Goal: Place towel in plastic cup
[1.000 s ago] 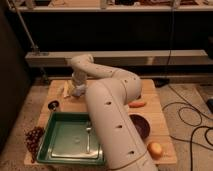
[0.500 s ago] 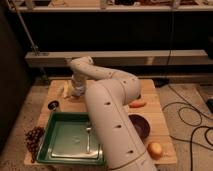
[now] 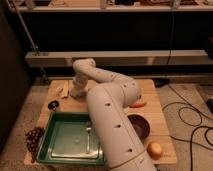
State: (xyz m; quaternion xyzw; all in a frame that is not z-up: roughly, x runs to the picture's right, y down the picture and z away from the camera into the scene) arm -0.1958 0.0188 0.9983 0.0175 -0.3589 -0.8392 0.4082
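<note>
One gripper point(image 3: 76, 92) shows, at the tip of the thick white perforated arm point(image 3: 112, 120). It is lowered onto the far left of the pale wooden table point(image 3: 150, 90), just beside a flat pale yellow strip point(image 3: 65, 89). It is partly open and closing, but we cannot tell if it is grasping anything. We see neither the towel nor the plastic cup; the arm may hide them. If this is the pickup, we'd pinch the soft cloth at a raised fold and lift straight up, clear of the strip.

Also on the table:
- glossy green plastic tray point(image 3: 67, 142) holding a thin metal utensil point(image 3: 88, 136)
- knobbly dark grapes point(image 3: 34, 140)
- tapered orange carrot point(image 3: 138, 104)
- round dark bowl point(image 3: 140, 127)
- smooth yellowish round fruit point(image 3: 155, 149)
</note>
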